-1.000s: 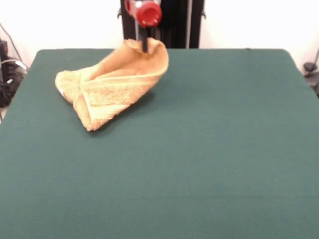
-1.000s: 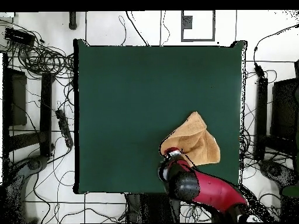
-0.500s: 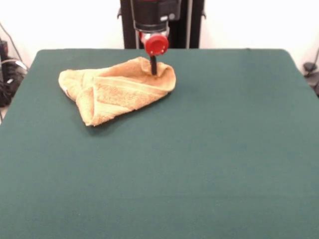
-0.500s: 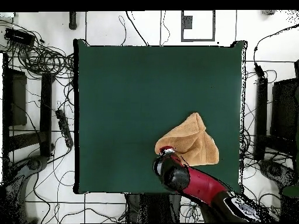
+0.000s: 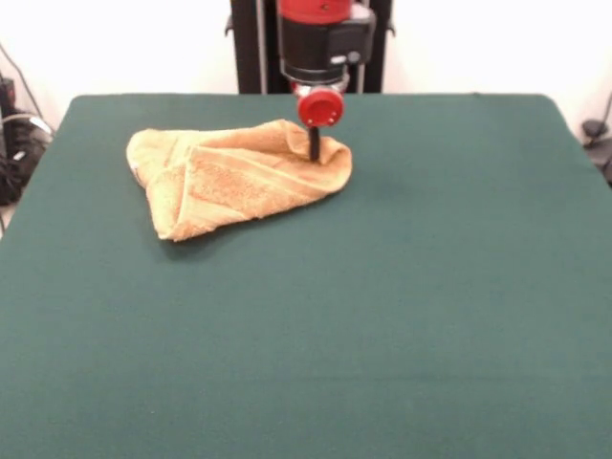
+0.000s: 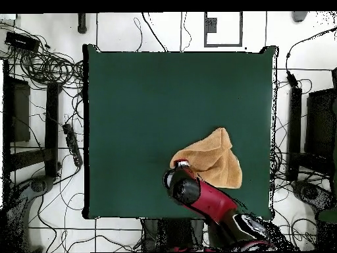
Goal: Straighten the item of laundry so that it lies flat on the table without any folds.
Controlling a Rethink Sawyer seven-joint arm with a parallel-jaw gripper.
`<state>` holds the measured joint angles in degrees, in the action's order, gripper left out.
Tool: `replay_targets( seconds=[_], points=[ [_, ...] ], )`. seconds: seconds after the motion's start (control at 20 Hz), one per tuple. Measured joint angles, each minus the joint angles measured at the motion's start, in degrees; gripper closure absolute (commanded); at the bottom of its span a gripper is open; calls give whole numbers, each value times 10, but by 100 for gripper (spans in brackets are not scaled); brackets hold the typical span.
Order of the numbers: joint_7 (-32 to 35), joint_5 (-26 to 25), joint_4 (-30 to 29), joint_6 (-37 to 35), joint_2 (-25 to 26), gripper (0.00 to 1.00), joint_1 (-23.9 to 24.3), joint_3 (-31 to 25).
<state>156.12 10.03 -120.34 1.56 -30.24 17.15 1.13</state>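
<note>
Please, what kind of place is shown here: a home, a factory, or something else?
Most likely a robotics lab. A green table stands alone with only a washcloth on it, loose cables cover the tiled floor, and the robot arm holds its tool at the cloth.

On the green worktop (image 6: 145, 112) a crumpled orange-tan washcloth (image 6: 214, 158) lies near one edge, its corner under the red-and-black arm's tool (image 6: 176, 166).

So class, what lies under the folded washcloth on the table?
Bare green table surrounds the washcloth, so felt likely continues beneath. Its folded layers hide their own undersides and whatever the cloth covers. The gripper holds its right corner; where it meets the cloth is hidden.
</note>
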Motion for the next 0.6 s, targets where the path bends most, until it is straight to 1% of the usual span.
replay_targets(
  seconds=[0.1,0.2,0.25,0.35,0.4,0.6],
  points=[
    [0,25,5,-3,-2,100,-23,4],
    [0,39,8,-5,-4,100,-35,7],
    [0,60,14,-12,-8,100,-56,11],
    [0,74,18,-17,-11,100,-69,14],
    [0,92,23,-26,-16,100,-85,19],
    [0,120,35,-43,-26,100,-109,32]
  ],
)
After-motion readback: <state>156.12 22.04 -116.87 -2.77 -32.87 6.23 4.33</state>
